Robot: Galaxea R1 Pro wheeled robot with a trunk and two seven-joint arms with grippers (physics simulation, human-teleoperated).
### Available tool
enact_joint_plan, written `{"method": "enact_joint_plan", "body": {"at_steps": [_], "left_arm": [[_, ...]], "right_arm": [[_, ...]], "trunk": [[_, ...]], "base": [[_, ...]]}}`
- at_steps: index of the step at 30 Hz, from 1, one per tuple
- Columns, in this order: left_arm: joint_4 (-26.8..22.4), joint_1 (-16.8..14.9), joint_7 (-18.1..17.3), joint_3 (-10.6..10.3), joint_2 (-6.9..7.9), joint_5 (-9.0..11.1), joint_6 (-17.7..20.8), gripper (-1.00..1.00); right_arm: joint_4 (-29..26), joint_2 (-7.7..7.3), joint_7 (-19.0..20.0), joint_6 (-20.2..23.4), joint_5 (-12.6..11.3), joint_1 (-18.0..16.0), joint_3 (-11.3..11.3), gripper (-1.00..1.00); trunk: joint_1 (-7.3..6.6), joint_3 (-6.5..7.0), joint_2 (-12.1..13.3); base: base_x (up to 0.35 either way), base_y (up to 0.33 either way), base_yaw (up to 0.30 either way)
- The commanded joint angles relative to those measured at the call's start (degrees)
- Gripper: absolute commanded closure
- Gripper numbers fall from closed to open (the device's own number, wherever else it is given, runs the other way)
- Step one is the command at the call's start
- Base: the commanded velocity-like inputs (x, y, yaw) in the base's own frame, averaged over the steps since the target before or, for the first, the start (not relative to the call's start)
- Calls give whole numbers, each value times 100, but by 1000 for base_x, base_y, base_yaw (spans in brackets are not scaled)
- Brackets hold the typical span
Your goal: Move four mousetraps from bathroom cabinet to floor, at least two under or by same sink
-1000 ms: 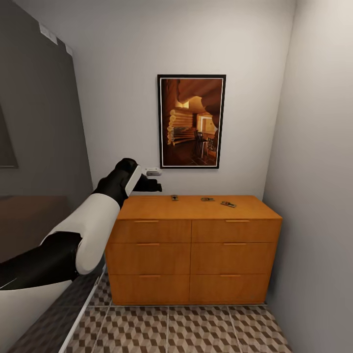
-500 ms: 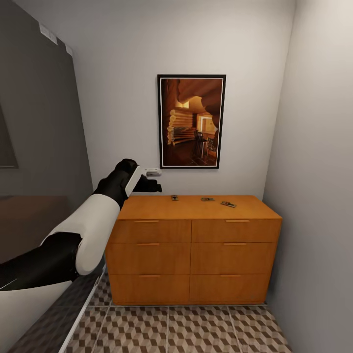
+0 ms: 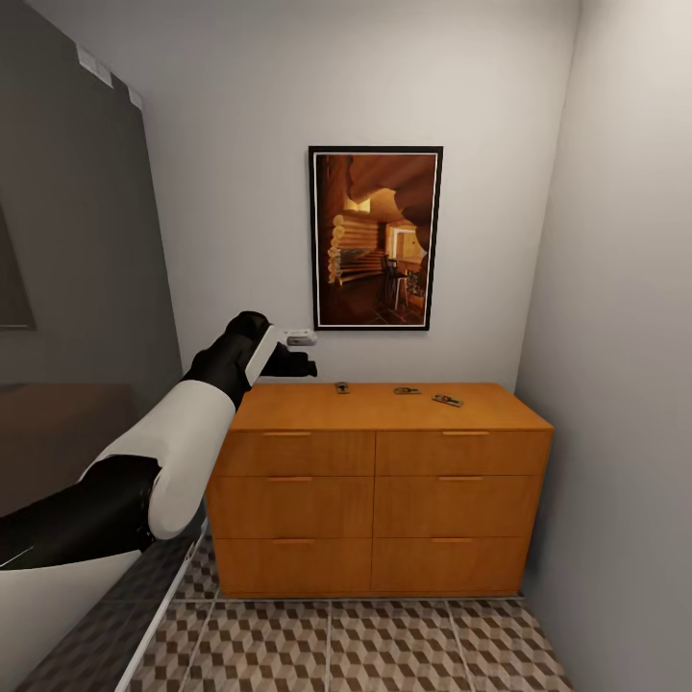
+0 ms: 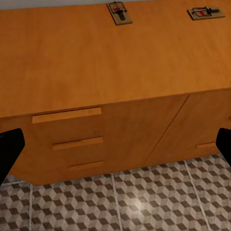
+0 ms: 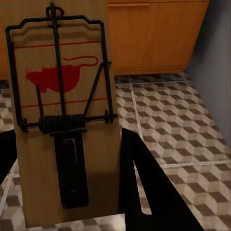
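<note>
Three tan wooden mousetraps lie on the orange-brown wooden cabinet. Fourth trap clamped in right gripper above cube-patterned tiled floor. Left gripper spread wide.

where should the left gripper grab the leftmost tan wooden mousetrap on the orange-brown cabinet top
Probably from straight above: the leftmost tan wooden mousetrap lies flat on the orange-brown cabinet top. Close the open left gripper across its two long board edges, away from the black spring bar.

Soft, even, shadowless rendered light; pictures sharp, with a faint sheen on the floor tiles.
</note>
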Motion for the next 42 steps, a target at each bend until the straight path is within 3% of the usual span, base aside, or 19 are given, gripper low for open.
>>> {"method": "enact_joint_plan", "body": {"at_steps": [1, 14, 28, 42], "left_arm": [[-5, -3, 2, 8, -2, 0, 23, -100], [3, -3, -5, 9, -2, 0, 23, -100], [44, -3, -6, 10, -2, 0, 16, -100], [115, 3, -4, 13, -2, 0, -29, -100]], "right_arm": [[-8, -3, 65, -4, -81, 2, 18, 100], [2, -2, 63, -4, -81, 3, 26, 100], [4, -2, 72, -4, -72, 3, 27, 100], [4, -3, 64, -4, -78, 3, 27, 100]], "trunk": [[0, -6, -3], [0, -6, -3], [0, -6, -3], [0, -6, -3]], "base": [[0, 0, 0], [128, -25, 0], [277, -205, 0], [28, -204, 0]]}}
